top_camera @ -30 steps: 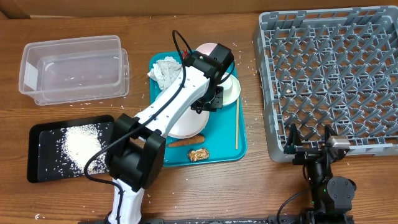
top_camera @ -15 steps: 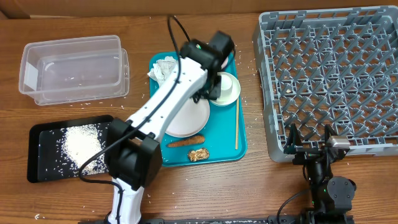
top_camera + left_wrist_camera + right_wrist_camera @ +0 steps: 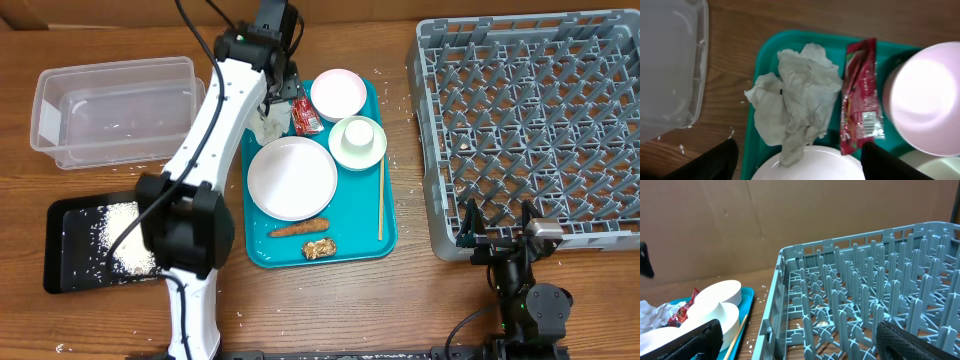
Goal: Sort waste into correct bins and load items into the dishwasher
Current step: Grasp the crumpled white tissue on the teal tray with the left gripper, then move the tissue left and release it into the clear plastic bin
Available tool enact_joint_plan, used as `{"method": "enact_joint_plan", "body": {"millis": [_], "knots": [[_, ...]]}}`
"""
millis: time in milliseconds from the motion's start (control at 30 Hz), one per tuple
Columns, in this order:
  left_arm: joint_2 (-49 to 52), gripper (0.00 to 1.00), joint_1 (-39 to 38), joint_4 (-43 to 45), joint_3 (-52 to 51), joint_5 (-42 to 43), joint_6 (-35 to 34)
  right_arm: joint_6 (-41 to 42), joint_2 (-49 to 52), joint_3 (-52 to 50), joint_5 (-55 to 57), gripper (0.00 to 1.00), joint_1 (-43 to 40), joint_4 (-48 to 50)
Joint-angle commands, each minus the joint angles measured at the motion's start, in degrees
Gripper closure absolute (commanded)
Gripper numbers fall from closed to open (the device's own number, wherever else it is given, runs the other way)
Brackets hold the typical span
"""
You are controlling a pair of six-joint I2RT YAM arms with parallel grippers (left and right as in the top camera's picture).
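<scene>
My left gripper (image 3: 279, 93) is open and empty, hovering over the crumpled white napkin (image 3: 268, 120) at the teal tray's back left corner. In the left wrist view the napkin (image 3: 800, 95) lies between my fingers (image 3: 800, 162), with the red foil wrapper (image 3: 860, 100) just to its right. The white plate (image 3: 292, 178), pink bowl (image 3: 338, 94) and small pale green bowl (image 3: 358, 142) stand on the tray. The carrot stick (image 3: 300, 228) and brown lump (image 3: 320, 248) lie at its front. My right gripper (image 3: 497, 225) is open and empty at the grey rack's (image 3: 530, 120) front edge.
The clear tub (image 3: 115, 105) stands at the back left and the black tray (image 3: 75, 215) with rice at the front left. A wooden chopstick (image 3: 380, 198) lies along the right side of the teal tray (image 3: 388, 235). Rice grains are scattered on the wooden table.
My left arm has swung from over the two bowls to the back left, over the napkin. The pink bowl and red wrapper are now uncovered. The right arm has not moved.
</scene>
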Motion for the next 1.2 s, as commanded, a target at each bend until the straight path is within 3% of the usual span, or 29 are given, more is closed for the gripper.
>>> {"method": "enact_joint_plan", "body": {"millis": [0,333,767,967,1067,1167], "knots": [[5.4,0.2,-0.4,-1.3,0.7,-0.5,-1.5,-0.3,-0.5,-0.6,0.6,0.0,0.3,0.3],[9.0,0.21,-0.3,-3.4,0.6,-5.8,-11.1,-0.3,-0.5,-0.6,0.6,0.0,0.3,0.3],[9.1,0.32,-0.3,0.4,-5.6,-4.1,-12.3,-0.3,-0.5,-0.6,0.6,0.0,0.3,0.3],[9.0,0.65,-0.3,0.6,-6.0,-4.1,-12.2,-0.3,-0.5,-0.6,0.6,0.0,0.3,0.3],[8.9,0.95,-0.3,-0.4,-5.4,-4.1,-11.0,-0.3,-0.5,-0.6,0.6,0.0,0.3,0.3],[8.3,0.96,-0.3,-3.5,-2.6,-3.7,-11.0,-0.3,-0.5,-0.6,0.6,0.0,0.3,0.3]]}}
